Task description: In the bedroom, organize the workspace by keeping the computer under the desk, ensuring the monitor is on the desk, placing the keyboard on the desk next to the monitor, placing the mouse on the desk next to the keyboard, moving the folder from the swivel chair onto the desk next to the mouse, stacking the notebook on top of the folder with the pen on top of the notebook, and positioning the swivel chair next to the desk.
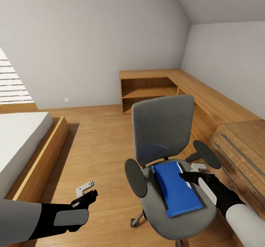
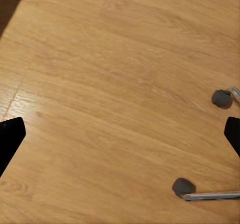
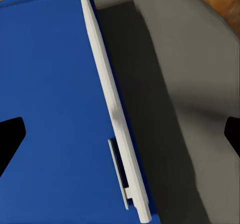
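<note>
The folder (image 1: pixel 177 190) lies on the chair (image 1: pixel 162 129) seat, not moved yet. Our right pincer (image 1: pixel 191 174) hovers wide over its edge; left pincer (image 1: pixel 85 189) hangs wide, empty.

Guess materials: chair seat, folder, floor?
Swivel chair seat: grey matte fabric by its soft, unglossy look. Folder: smooth bright blue cover with a white pen along its edge, probably plastic or coated card. Floor: light wood planks with visible grain, slight sheen.

The bright blue folder (image 1: pixel 176 192) with a white pen on it lies flat on the seat of the grey swivel chair (image 1: pixel 162 129), between its two black armrests, in front of the upright backrest.
</note>
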